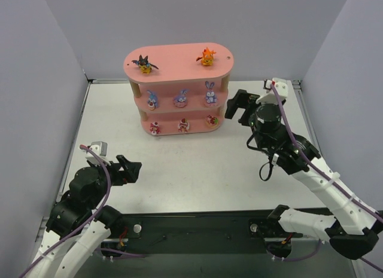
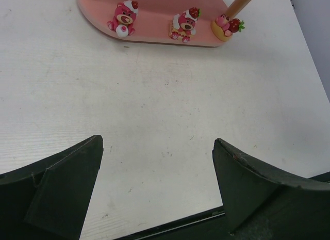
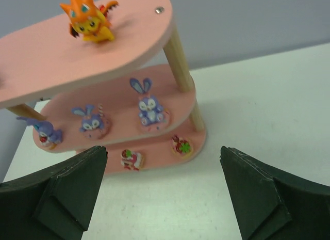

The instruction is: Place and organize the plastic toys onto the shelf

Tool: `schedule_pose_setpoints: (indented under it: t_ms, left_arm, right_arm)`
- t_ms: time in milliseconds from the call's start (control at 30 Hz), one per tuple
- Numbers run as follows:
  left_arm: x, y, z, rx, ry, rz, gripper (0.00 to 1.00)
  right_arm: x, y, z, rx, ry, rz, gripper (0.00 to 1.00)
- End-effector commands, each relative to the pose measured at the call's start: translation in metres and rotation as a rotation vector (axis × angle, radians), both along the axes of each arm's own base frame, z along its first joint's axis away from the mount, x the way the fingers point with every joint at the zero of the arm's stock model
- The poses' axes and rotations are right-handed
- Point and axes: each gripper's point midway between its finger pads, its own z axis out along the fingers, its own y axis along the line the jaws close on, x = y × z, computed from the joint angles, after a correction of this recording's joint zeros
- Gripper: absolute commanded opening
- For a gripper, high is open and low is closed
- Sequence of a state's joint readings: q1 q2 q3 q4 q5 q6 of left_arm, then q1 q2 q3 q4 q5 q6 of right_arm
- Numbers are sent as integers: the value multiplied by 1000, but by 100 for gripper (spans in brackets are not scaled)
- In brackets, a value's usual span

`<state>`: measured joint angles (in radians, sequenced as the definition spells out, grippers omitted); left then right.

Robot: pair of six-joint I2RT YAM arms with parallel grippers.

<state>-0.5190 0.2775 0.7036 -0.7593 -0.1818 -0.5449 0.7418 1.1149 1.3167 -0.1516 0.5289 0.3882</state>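
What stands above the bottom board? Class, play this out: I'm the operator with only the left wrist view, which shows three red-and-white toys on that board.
Observer: Three purple-blue bunnies stand in a row on the middle board of the shelf.
Operator: And the top board?
Observer: A black bat-like toy stands near its left end and an orange toy near its right end.
Operator: Where is the right arm?
Observer: The right fingers are open and empty, beside the shelf's right end and apart from it.
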Motion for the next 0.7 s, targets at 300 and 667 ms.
schedule_pose_setpoints:
  t_ms: [300, 667]
  left_arm:
    - [3, 23, 39, 35, -118, 92, 97]
    - [-1, 22, 46, 19, -118, 77, 97]
  right_arm:
    - [-87, -46, -104, 57, 223, -26, 100]
    - [-100, -50, -120, 87, 244, -11, 100]
